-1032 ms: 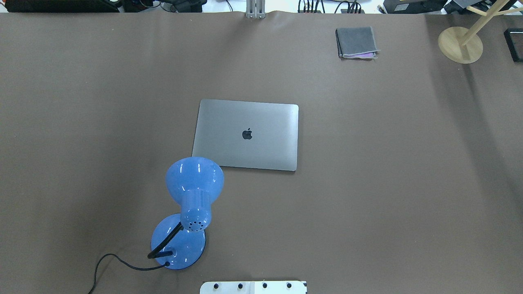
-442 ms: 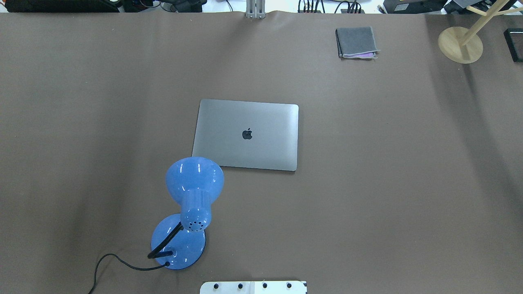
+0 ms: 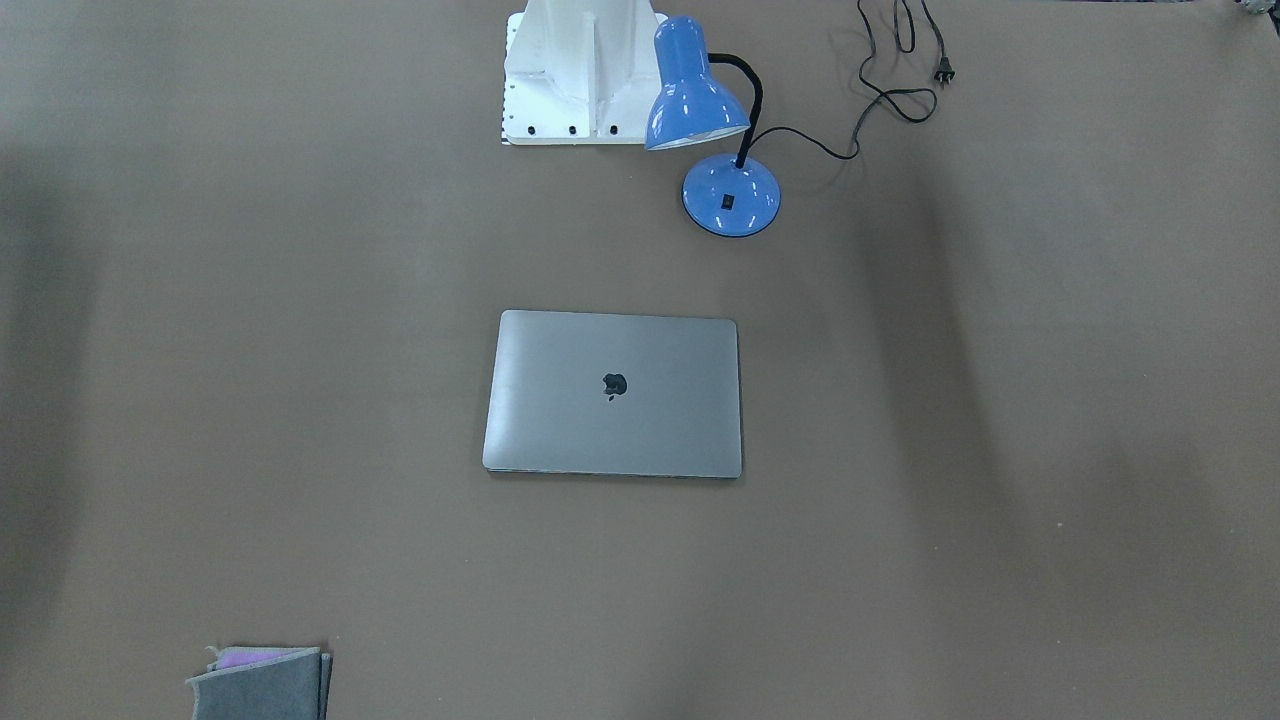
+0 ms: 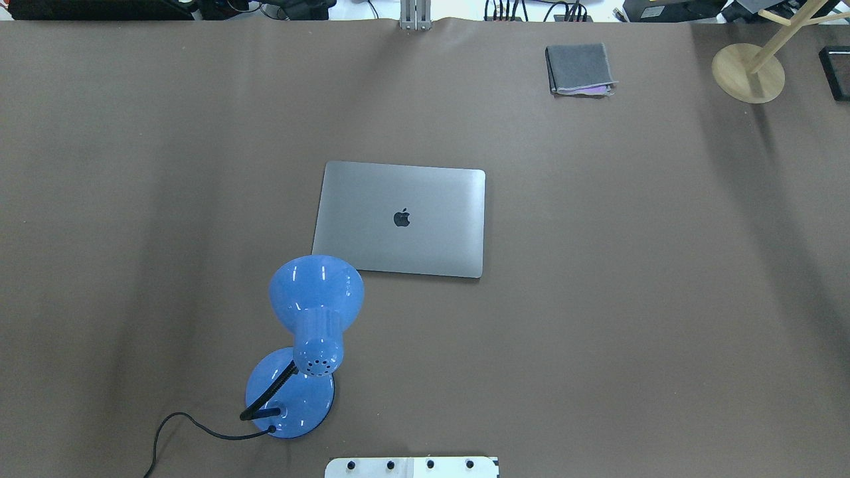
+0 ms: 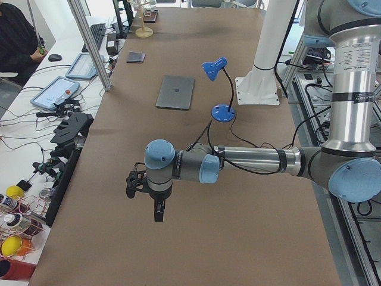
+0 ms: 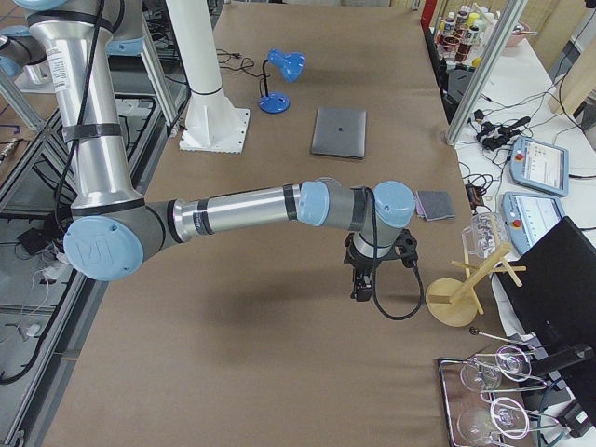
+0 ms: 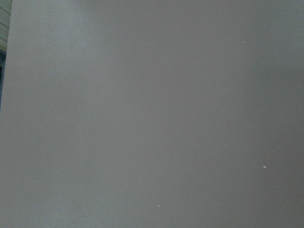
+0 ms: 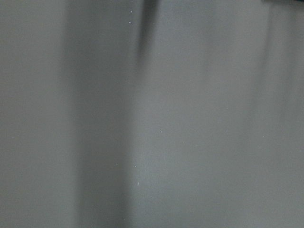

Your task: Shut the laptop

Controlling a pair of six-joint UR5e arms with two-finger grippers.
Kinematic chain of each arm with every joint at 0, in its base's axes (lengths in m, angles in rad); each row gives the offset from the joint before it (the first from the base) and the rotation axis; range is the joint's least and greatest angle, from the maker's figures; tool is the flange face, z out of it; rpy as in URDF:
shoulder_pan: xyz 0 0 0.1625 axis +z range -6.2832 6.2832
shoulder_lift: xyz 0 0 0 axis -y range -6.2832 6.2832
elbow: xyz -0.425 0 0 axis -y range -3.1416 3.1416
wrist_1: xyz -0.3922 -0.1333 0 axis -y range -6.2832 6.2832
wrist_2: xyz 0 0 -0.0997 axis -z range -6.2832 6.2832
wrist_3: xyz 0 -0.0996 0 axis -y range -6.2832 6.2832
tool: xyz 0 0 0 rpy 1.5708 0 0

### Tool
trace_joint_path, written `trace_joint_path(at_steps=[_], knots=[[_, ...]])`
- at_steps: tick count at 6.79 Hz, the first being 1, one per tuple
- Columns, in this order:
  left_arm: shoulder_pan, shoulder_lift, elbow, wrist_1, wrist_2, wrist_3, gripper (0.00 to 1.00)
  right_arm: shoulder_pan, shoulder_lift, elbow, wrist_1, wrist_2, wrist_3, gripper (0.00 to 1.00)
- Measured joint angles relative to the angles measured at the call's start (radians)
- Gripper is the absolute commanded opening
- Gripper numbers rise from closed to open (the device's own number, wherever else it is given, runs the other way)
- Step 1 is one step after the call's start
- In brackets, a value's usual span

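The grey laptop lies flat in the middle of the brown table with its lid down and the dark apple logo on top. It also shows in the front view, the left view and the right view. My left gripper hangs over bare table far from the laptop, seen only in the left view. My right gripper hangs over bare table at the other end, seen only in the right view. I cannot tell whether either is open or shut. Both wrist views show only bare table cover.
A blue desk lamp stands beside the laptop's near left corner, its cord lying on the table. A grey felt pouch lies at the far right. A wooden stand is at the far right corner. The white robot base is at the near edge.
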Motion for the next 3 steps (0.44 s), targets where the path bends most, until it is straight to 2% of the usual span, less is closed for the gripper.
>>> trace_joint_path(at_steps=[3], knots=[[0.006, -0.001, -0.006, -0.002, -0.021, -0.002, 0.98, 0.000, -0.008, 0.004, 0.002, 0.001, 0.003, 1.00]])
